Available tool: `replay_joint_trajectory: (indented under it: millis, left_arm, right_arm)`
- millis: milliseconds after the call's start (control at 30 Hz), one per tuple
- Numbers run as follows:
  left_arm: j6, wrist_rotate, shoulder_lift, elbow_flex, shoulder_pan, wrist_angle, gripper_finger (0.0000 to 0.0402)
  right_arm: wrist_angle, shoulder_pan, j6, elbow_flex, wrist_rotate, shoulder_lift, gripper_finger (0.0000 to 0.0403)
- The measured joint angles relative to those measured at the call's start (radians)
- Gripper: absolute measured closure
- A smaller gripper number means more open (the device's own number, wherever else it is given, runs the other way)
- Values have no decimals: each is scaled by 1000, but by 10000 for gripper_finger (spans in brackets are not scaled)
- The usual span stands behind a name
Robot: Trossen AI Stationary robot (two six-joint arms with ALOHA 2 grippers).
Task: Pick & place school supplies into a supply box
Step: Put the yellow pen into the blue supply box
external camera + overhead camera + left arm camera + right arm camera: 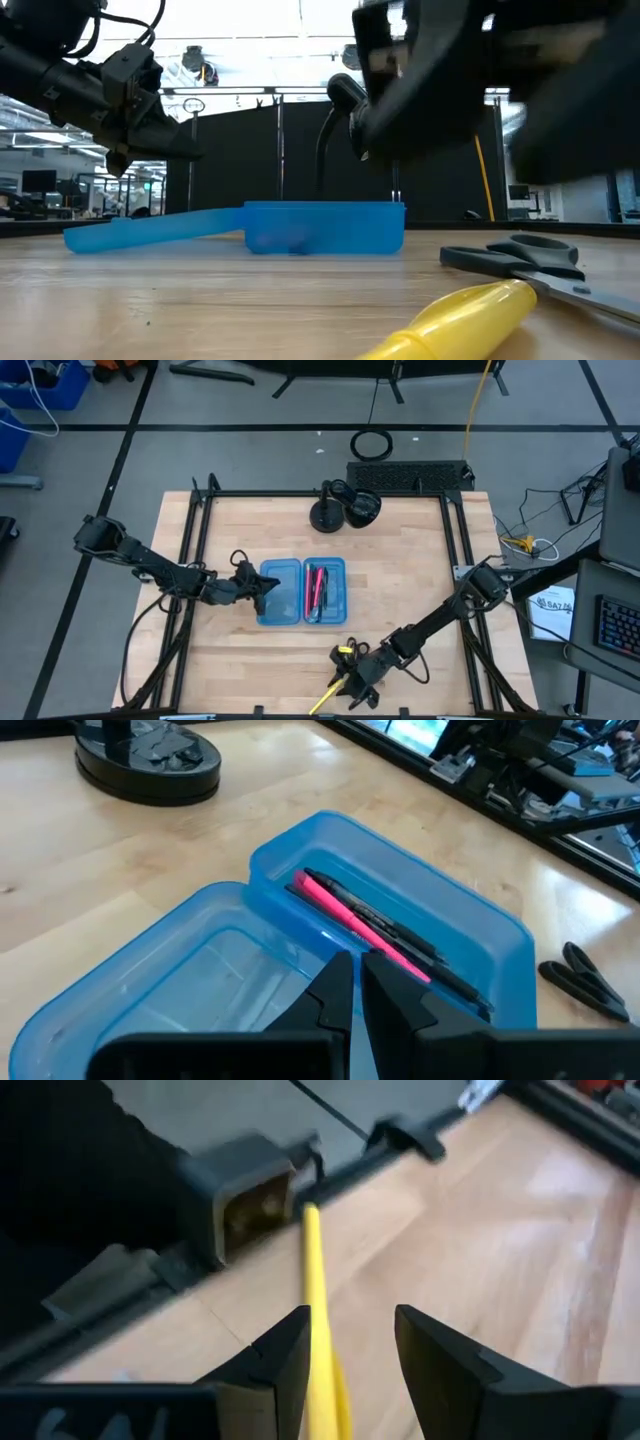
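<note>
The open blue supply box (pixel 301 591) lies flat mid-table. Its right half (pixel 400 910) holds a pink pen (pixel 352 918) and black pens (pixel 410 942); its left half (pixel 190 970) lies bare. My left gripper (pixel 356 982) (pixel 264 588) is shut and hovers above the left half, clear of it in the low view (pixel 150 120). A yellow pen (pixel 325 700) (pixel 470 315) lies near the table's near edge. My right gripper (pixel 350 1355) (pixel 352 685) is open with one finger on either side of it. Black-handled scissors (pixel 530 260) (pixel 585 982) lie beside the yellow pen. My right gripper stands astride the yellow pen's shaft (pixel 318 1295), coming at it slanting down, fingers along the pen's length. The pen runs close along the inner side of one finger (pixel 285 1360); I cannot tell whether they touch. The pen lies on the table.
A black round stand with a bent neck (pixel 335 510) sits near the far edge. Black frame rails (pixel 195 550) run along the table's sides, and a rail bracket (pixel 245 1200) is just beyond the yellow pen's tip. Bare wood lies left of the box.
</note>
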Motion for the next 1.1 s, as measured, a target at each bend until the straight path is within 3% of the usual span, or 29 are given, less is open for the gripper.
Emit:
replay_joint_trajectory:
  millis: [533, 900, 1100]
  left_arm:
    - [-6, 9, 0, 0, -6, -25, 376]
    - [-6, 8, 0, 0, -38, -25, 376]
    - [-7, 8, 0, 0, -47, -25, 376]
  right_arm:
    - [-126, -9, -12, 88, 0, 120, 263]
    - [-287, -72, -41, 87, -7, 115, 351]
    - [-344, -113, -95, 86, 1, 116, 348]
